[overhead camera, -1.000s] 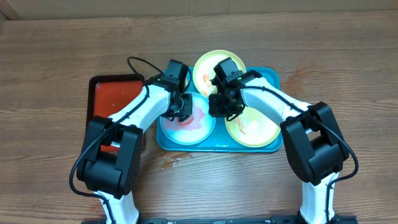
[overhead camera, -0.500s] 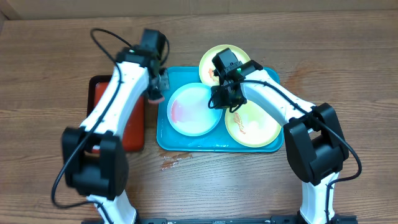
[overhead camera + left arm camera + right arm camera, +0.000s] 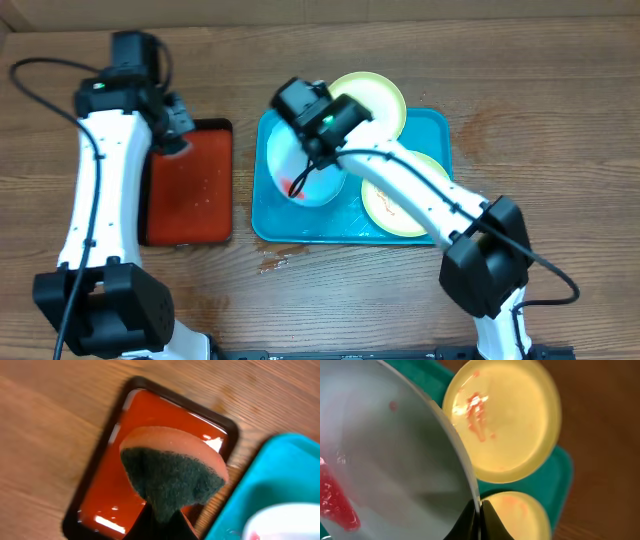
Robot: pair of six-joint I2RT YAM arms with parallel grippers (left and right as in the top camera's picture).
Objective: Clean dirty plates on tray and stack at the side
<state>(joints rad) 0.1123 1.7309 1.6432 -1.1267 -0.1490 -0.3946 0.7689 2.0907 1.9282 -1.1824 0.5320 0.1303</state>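
The right gripper (image 3: 479,512) pinches the rim of the blue-white plate (image 3: 395,455) — tilted over the turquoise tray (image 3: 300,225); a red smear (image 3: 337,502) lies inside. The left gripper (image 3: 162,520) clamps a sponge (image 3: 172,472) over the red tray (image 3: 107,495).

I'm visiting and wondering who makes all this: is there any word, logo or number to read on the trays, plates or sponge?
No text, label, brand, number or sign can be read in any view.
Turquoise tray: plain, no marking.
Red tray: plain, no marking.
Blue-white plate: red smears only, no print.
Yellow-green plate: orange smears only, no print.
Sponge: no label.
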